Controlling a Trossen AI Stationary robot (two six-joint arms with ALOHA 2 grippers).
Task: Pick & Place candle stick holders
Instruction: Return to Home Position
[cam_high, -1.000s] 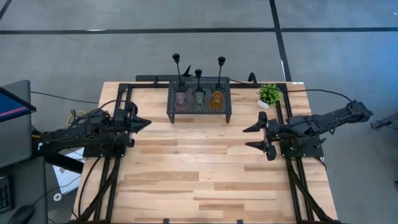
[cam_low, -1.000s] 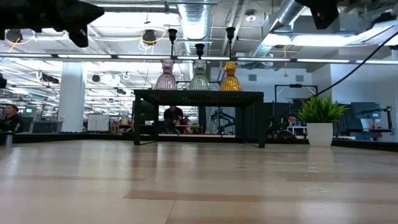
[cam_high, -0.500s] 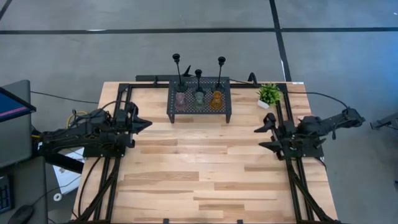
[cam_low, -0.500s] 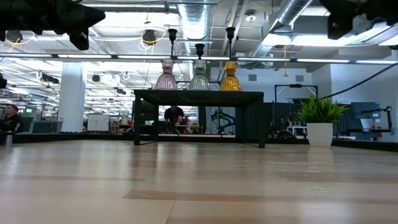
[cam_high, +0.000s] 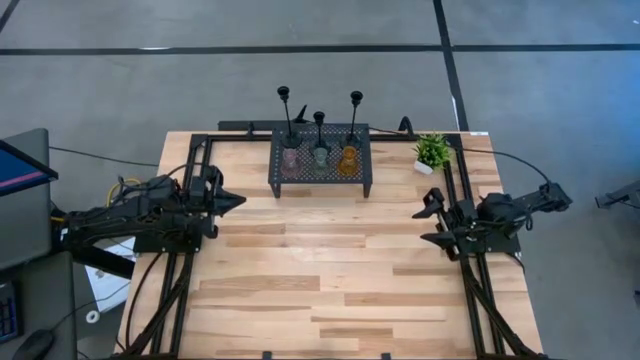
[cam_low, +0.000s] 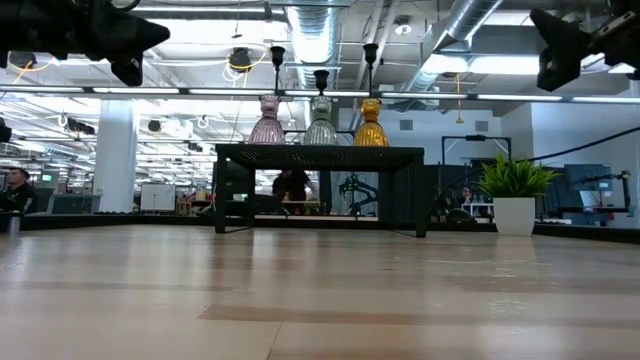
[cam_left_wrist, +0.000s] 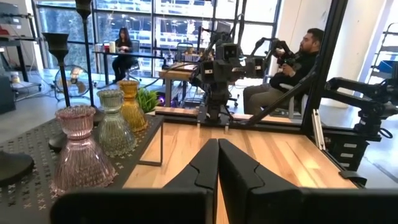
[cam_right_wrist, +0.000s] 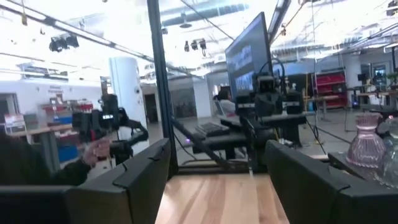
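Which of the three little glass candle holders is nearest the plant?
The amber holder, at the row's end toward the potted plant. The green holder sits in the middle and the pink holder at the far end.

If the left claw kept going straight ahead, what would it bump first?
Probably the right gripper across the table. The left gripper seems to just miss the rack, though that gap is hard to judge.

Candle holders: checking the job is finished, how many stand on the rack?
6, all on the black rack: three tall black ones along its far edge; before them pink toward the left arm, green in the middle, amber toward the right arm.
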